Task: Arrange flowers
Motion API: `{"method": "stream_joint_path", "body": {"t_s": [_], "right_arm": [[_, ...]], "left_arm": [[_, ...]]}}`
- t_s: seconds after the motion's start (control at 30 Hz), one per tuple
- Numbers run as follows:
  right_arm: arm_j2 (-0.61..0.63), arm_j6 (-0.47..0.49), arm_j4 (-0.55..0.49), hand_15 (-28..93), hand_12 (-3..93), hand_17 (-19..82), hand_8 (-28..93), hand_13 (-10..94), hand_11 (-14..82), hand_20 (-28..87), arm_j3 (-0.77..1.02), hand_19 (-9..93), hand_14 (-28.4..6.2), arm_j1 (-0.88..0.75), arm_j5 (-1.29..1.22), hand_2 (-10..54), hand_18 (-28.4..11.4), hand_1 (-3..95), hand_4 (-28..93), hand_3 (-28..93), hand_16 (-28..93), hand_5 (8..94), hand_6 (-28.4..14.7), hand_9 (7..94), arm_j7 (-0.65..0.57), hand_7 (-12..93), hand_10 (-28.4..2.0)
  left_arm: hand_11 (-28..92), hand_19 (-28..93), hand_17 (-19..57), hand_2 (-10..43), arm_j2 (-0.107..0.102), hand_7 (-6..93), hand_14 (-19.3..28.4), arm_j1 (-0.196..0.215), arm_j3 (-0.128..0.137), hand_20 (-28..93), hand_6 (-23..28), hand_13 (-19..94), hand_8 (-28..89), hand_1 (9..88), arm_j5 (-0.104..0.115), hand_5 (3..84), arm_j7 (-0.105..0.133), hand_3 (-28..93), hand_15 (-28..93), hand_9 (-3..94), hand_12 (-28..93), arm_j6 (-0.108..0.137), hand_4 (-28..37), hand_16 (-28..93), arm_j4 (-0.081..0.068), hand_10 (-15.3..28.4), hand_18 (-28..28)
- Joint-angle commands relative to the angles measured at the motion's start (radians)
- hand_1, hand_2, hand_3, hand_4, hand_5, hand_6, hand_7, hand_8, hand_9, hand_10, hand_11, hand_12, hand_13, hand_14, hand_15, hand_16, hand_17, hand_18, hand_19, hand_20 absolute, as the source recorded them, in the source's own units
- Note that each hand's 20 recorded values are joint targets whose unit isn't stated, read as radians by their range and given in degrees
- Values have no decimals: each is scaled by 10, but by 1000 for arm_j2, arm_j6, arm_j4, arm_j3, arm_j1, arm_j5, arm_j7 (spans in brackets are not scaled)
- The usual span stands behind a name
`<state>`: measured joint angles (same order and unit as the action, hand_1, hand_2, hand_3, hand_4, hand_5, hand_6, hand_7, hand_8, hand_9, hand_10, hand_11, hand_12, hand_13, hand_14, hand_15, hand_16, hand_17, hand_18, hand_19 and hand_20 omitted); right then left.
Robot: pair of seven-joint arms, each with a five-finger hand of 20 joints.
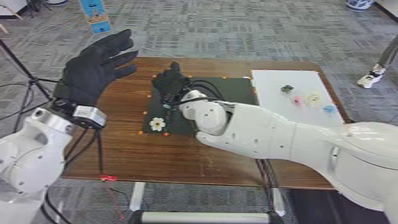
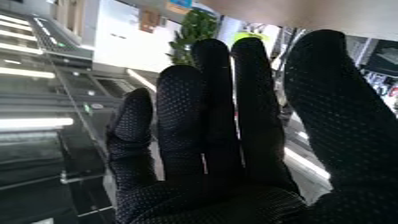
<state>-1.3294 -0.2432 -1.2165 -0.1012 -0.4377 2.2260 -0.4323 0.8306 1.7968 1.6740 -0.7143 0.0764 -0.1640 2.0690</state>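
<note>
White flower (image 1: 157,124) lay on black mat (image 1: 233,90), by its near left corner. Your right hand (image 1: 170,81) hung above mat's far left corner, fingers straight, close together, thumb spread wide. On white board (image 1: 277,77) at table's (image 1: 120,155) right edge: green flower (image 1: 287,88), pink flower (image 1: 298,100), yellow flower (image 1: 314,98), blue flower (image 1: 330,108). Your left hand (image 1: 89,70) hung by table's far left corner, fingers loosely spread.

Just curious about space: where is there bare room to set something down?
The table looks bare between the black mat and the near edge, left of the right arm. The white sheet has room beyond its small flowers. The mat is crowded by the right hand and white flower.
</note>
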Motion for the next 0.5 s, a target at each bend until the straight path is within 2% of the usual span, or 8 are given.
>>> {"method": "stream_joint_path", "body": {"t_s": [0.03, 0.07, 0.13, 0.23, 0.3, 0.37, 0.5], "right_arm": [[176, -19, -167, 773, 277, 188, -181, 465, 393, 575, 115, 763, -102, -17, 55, -95, -190, 376, -283, 787, 319, 543, 36, 545, 15, 371, -91], [223, -52, -204, 773, 278, 187, -179, 462, 392, 575, 146, 764, -104, -37, 61, -95, -191, 366, -283, 796, 319, 532, 32, 540, 11, 366, -93], [308, -20, -279, 769, 278, 182, -167, 442, 383, 573, 246, 763, -111, -104, 61, -95, -191, 338, -283, 817, 310, 497, 16, 503, 30, 343, -106], [417, -92, -337, 709, 267, 158, -136, 379, 321, 549, 325, 725, -110, -171, 45, -95, -193, 321, -283, 809, 269, 380, -25, 375, 32, 288, -126], [457, -132, -315, 684, 256, 150, -118, 354, 278, 544, 408, 720, -110, -232, 36, -95, -195, 304, -283, 813, 250, 334, -42, 331, 57, 252, -136], [506, -166, -340, 681, 254, 146, -107, 341, 258, 541, 466, 717, -112, -289, 23, -95, -195, 293, -283, 815, 242, 314, -50, 306, 33, 233, -139], [566, -168, -342, 684, 257, 145, -99, 335, 250, 539, 599, 717, -114, -414, 15, -95, -195, 288, -283, 810, 235, 308, -53, 295, -1, 226, -142]], "left_arm": [[164, 394, -130, -67, 42, 172, 129, 81, 46, 66, 27, 177, -93, 204, 1, 246, -17, 672, 156, 202, 152, 18, -283, 40, 26, 99, 225], [164, 395, -130, -68, 50, 172, 129, 90, 52, 67, 27, 177, -93, 204, 2, 246, -19, 673, 156, 202, 151, 19, -283, 40, 26, 100, 225], [164, 395, -130, -69, 61, 171, 129, 109, 65, 66, 27, 178, -93, 204, 4, 246, -28, 674, 156, 202, 151, 24, -283, 40, 29, 100, 225], [164, 395, -130, -68, 70, 171, 130, 149, 92, 65, 27, 178, -92, 206, 2, 246, -26, 671, 155, 202, 151, 35, -283, 40, 41, 101, 227], [163, 395, -130, -68, 73, 171, 131, 130, 81, 65, 27, 178, -92, 207, 5, 246, -37, 671, 155, 202, 151, 41, -283, 39, 21, 101, 228], [163, 396, -130, -68, 84, 170, 131, 176, 111, 65, 27, 178, -92, 207, 3, 246, -32, 671, 156, 202, 151, 45, -283, 39, 42, 101, 228], [163, 396, -130, -69, 105, 171, 132, 226, 138, 65, 27, 179, -92, 206, 4, 246, -38, 672, 156, 202, 151, 44, -283, 39, 56, 100, 227]]}}
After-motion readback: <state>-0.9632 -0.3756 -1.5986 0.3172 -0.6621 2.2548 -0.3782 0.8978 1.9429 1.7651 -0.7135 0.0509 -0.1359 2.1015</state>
